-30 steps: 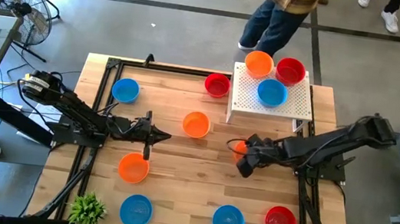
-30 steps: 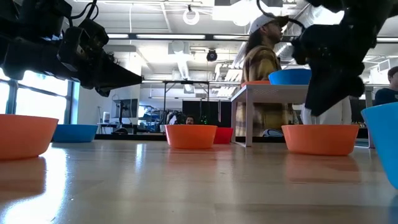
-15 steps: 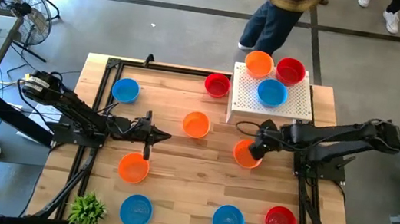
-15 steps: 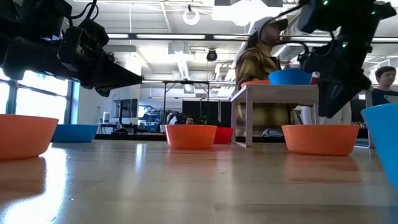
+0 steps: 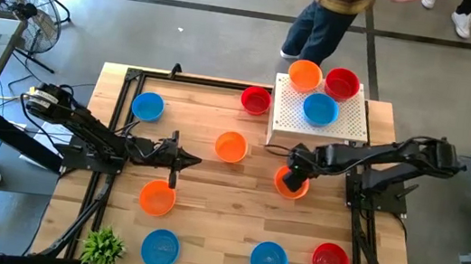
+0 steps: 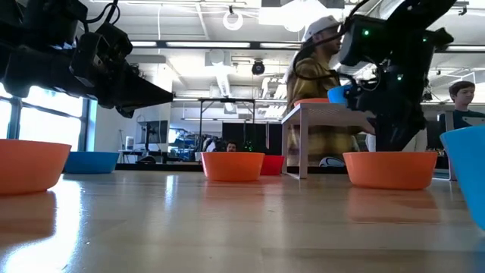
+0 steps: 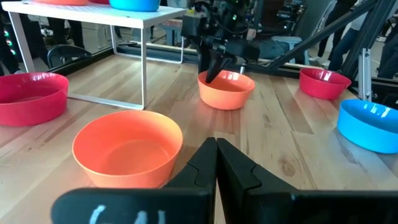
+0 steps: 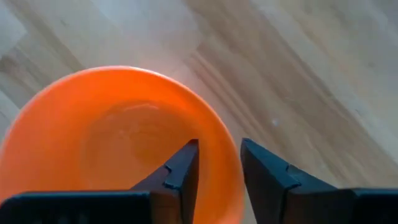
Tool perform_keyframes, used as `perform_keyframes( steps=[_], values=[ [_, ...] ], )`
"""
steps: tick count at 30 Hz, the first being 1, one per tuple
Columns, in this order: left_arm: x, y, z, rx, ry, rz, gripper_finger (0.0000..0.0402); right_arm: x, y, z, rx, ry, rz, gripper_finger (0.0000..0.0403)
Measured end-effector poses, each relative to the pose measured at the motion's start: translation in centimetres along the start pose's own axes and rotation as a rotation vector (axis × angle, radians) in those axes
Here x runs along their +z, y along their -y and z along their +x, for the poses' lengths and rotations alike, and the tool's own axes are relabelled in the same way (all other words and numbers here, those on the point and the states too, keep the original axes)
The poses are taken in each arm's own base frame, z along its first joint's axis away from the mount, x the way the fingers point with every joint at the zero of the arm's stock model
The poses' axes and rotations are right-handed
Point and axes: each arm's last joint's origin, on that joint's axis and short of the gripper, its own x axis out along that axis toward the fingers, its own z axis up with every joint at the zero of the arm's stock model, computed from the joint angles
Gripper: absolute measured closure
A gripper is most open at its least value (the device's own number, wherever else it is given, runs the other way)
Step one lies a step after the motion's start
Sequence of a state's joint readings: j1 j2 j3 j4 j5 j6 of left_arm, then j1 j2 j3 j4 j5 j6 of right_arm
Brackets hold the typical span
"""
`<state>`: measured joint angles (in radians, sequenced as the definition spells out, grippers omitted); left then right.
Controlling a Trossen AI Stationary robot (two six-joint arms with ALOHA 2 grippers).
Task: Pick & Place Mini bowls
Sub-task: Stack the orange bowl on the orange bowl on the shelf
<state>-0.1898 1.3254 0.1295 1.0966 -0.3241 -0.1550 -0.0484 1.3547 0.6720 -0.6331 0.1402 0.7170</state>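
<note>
So, the right end effector (image 5: 294, 180) is set down over the rim of an orange bowl (image 5: 288, 184) near the middle-right of the wooden worktop (image 5: 207, 210), just in front of the white perforated stand (image 5: 345, 128). In the right wrist view the two fingers (image 8: 180, 171) are seen straddling the bowl's rim, one inside and one outside, with a narrow gap left between them; whether the rim is actually pinched can't be told.

The left end effector (image 5: 191, 161) is held closed and empty, hovering above the worktop on the left side, pointed toward another orange bowl (image 5: 231, 147).

Three bowls are already parked on the stand: an orange one (image 5: 304, 74), a red one (image 5: 341, 83) and a blue one (image 5: 320, 109). The rest are scattered around the worktop: a red bowl (image 5: 255, 100) beside the stand, a blue one (image 5: 148, 106) at the far left, an orange one (image 5: 157, 197) on the left side, two blue ones (image 5: 160, 248) (image 5: 269, 260) along the near edge, and a red one (image 5: 330, 261) at the near right corner.

A small green plant (image 5: 102, 247) is seen at the near left corner, and a person (image 5: 328, 17) is standing behind the worktop.
</note>
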Motion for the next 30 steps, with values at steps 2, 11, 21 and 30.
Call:
perform_keyframes(
  steps=[2,11,21,30],
  values=[
    [0.0,0.0,0.0,0.0,0.0,0.0,0.0401,0.2,-0.2,0.3,0.02,-0.006,-0.016,0.0318],
    [0.0,0.0,0.0,-0.001,0.0,0.0,0.0401,0.3,-0.6,0.3,0.114,-0.038,-0.06,0.0395],
    [0.0,0.0,0.0,-0.001,0.0,0.0,0.0401,3.4,-3.1,-5.7,0.23,0.033,-0.087,0.04],
    [0.0,0.0,0.0,-0.001,0.001,0.0,0.0401,10.1,-2.1,-16.8,0.267,0.267,-0.015,0.04]
  ],
)
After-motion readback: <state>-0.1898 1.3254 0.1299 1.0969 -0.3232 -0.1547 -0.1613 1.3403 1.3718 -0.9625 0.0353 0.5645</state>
